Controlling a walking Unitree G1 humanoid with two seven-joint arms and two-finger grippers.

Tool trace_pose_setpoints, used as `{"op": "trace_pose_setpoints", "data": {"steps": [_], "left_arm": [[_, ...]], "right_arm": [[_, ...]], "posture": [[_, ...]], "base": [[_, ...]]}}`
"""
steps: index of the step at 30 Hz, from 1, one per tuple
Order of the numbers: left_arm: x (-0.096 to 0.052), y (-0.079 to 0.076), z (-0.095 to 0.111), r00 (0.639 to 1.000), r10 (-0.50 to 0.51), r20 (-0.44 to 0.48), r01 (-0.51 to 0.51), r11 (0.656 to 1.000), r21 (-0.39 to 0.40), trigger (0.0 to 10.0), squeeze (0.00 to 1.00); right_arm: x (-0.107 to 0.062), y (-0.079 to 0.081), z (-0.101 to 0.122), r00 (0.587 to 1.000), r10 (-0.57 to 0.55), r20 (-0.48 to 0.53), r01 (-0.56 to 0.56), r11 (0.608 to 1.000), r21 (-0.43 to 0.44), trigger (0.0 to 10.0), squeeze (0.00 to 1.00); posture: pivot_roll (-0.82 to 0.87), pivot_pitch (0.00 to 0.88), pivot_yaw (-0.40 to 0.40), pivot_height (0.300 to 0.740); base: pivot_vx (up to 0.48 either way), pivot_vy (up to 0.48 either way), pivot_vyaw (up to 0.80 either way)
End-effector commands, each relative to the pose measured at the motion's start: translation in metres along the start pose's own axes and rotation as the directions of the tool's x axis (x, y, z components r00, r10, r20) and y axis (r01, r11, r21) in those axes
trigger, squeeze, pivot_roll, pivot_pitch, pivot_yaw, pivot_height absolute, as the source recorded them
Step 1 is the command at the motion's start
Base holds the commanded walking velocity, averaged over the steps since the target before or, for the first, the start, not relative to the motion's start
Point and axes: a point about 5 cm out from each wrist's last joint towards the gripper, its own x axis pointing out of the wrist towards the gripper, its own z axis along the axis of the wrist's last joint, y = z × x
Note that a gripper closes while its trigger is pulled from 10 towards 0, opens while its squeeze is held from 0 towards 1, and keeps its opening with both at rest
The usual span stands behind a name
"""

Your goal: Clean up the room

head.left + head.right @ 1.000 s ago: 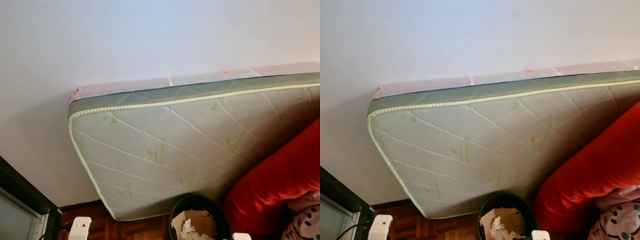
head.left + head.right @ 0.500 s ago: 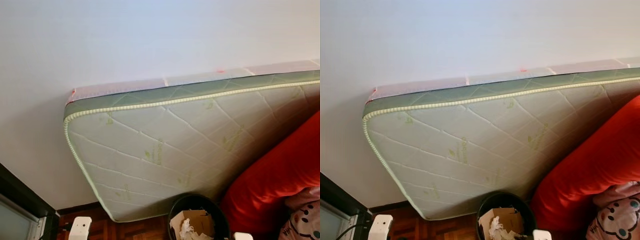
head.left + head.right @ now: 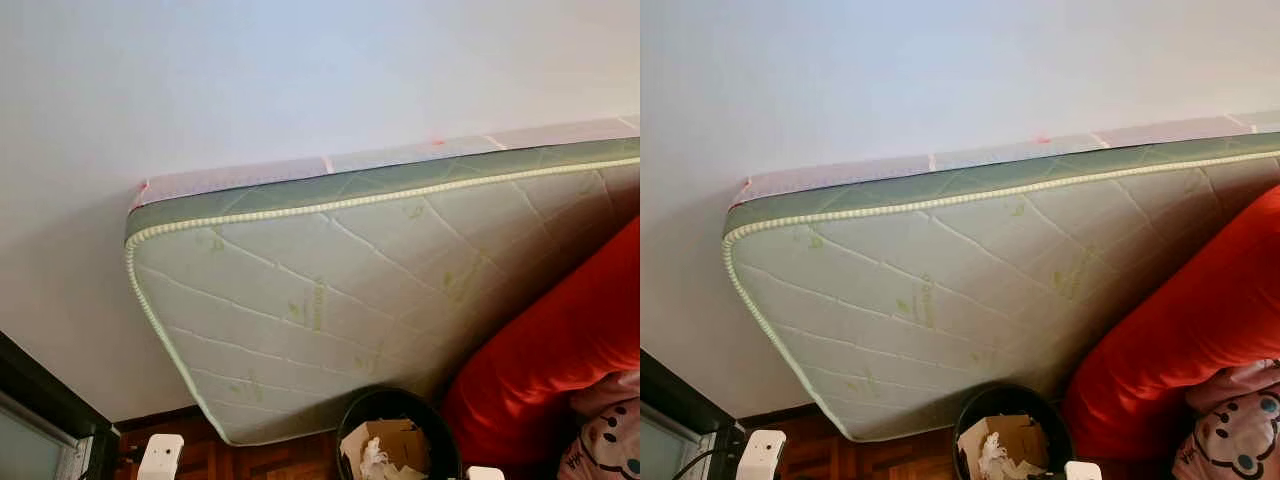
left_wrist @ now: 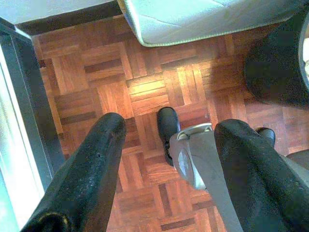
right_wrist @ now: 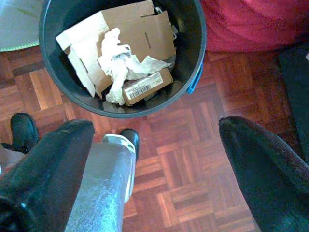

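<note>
A black bin [image 3: 352, 418] stands on the parquet floor in front of the leaning mattress. It holds torn cardboard [image 5: 140, 29], crumpled white paper [image 5: 118, 58] and a small box with a barcode [image 5: 145, 87]. My right gripper [image 5: 154, 125] hangs open just above and in front of the bin [image 5: 190, 29], nothing between its fingers. My left gripper [image 4: 173, 123] is open too, over bare parquet to the left of the bin [image 4: 275, 67], with my own leg and foot below it.
A quilted green-and-white mattress [image 3: 340, 290] leans against the white wall. A big red cushion [image 3: 550, 370] lies to the right of the bin, with a patterned cloth [image 3: 605, 440] in front of it. A dark door frame [image 3: 50, 400] stands at the left.
The whole picture has shifted slightly, so the camera moved a little. Bin, mattress and cushion keep their places.
</note>
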Motion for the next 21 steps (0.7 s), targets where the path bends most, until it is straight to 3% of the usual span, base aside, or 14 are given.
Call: {"op": "trace_pose_setpoints", "data": {"steps": [1,21], "left_arm": [[-0.0013,0.0028,-0.0038,1.000,0.004,-0.017,-0.004,1.000,0.014,10.0,0.00],[-0.0008,0.0020,-0.0021,1.000,0.006,-0.010,-0.006,1.000,0.004,10.0,0.00]], "right_arm": [[0.0001,-0.0011,0.0009,1.000,-0.004,-0.003,0.004,1.000,-0.003,10.0,0.00],[0.0016,0.0018,0.0057,1.000,0.003,0.001,-0.003,1.000,-0.013,10.0,0.00]], "posture": [[-0.04,0.000,-0.013,0.740],[-0.03,0.000,-0.020,0.740]], "base": [[0.000,0.000,0.00],[0.000,0.000,0.00]]}}
